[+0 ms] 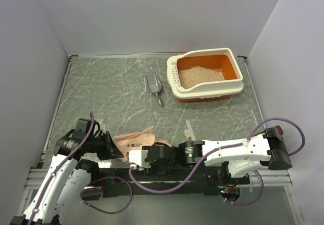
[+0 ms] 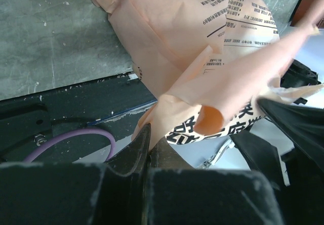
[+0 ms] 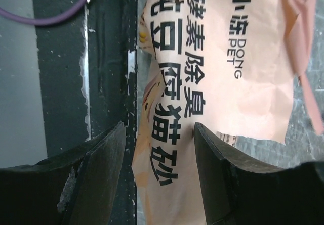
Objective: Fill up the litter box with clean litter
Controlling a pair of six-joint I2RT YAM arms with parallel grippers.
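From above, the litter box (image 1: 207,90) sits at the far right of the tabletop (image 1: 101,93). A bed of clean litter (image 1: 201,77) covers part of its orange basin, and a scoop (image 1: 153,85) lies just to its left. The printed bag (image 1: 136,140) rises crumpled at the near edge, well apart from the box. Both arms are folded low around it: the left fingers (image 1: 114,149) at its left end, and the right fingers (image 1: 132,156) reaching across from the right base with that arm stretched almost level. I judge the step in hand to be taking hold of the bag for a pour.

On the left wrist camera, the fingers are pressed together with no gap, their tips touching a lower fold of the bag. I cannot tell whether any paper is pinched between them. A flap of the bag rises up and to the right.

On the right wrist camera, the fingers stand wide apart and the bag's printed face lies between them, not gripped.

Next I would close the right fingers on the bag and confirm the left hold. Then I would lift with both arms and carry it to the box — keeping the mouth up until it is over the basin.
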